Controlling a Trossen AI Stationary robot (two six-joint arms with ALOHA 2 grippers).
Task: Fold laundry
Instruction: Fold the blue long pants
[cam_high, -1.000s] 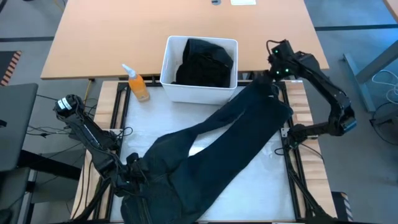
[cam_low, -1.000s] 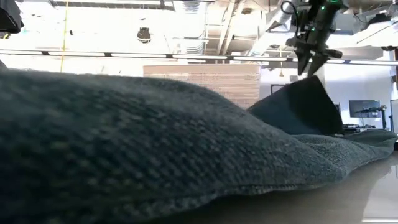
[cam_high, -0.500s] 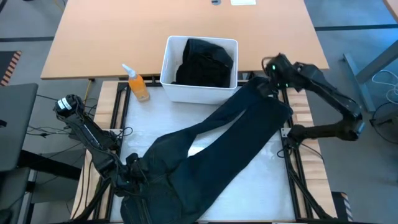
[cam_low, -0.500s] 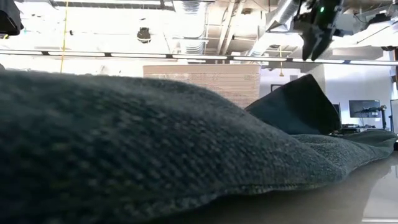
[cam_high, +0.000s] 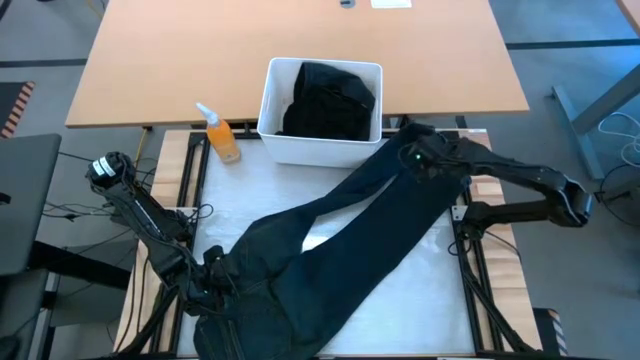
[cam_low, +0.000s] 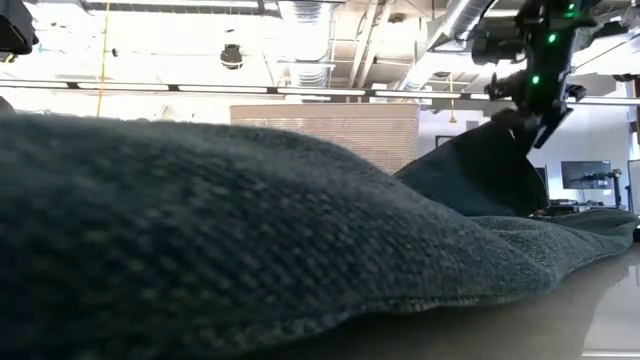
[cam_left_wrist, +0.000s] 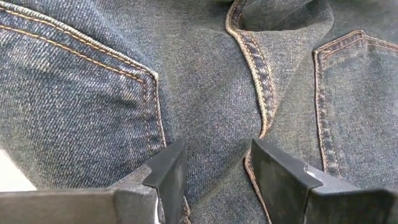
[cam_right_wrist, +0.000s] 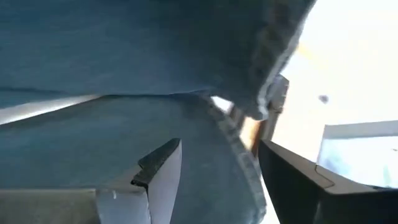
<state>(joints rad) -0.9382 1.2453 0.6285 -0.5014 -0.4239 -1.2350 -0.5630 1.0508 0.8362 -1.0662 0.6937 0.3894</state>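
Observation:
Dark navy trousers (cam_high: 340, 230) lie spread slantwise on the white table top, waist at the near left and leg ends at the far right beside the bin. My left gripper (cam_high: 213, 272) is at the waist end, open over the denim of the seat (cam_left_wrist: 214, 162). My right gripper (cam_high: 408, 155) stands open low over the leg ends. In the right wrist view a stitched hem edge (cam_right_wrist: 239, 152) runs between its fingers. In the low view the trousers (cam_low: 250, 230) fill the foreground, and the right gripper (cam_low: 535, 110) hangs by a raised leg end (cam_low: 480, 165). My left gripper has its two open fingers over the trousers' seat, at the centre seam (cam_left_wrist: 261, 121) between the two back pockets. The fingers slant down from the near left. The cloth lies on the table around them, slack.
A white bin (cam_high: 270, 110) with black clothing (cam_high: 330, 100) in it stands at the far edge, next to the leg ends. An orange spray bottle (cam_high: 220, 135) stands left of the bin. Bare white table top (cam_high: 400, 300) shows at the near right.
My right gripper has come down from above the table's far right corner, toward the near and left, onto the trouser leg ends, rolling as it went. The trousers and my left gripper have stayed where they were.

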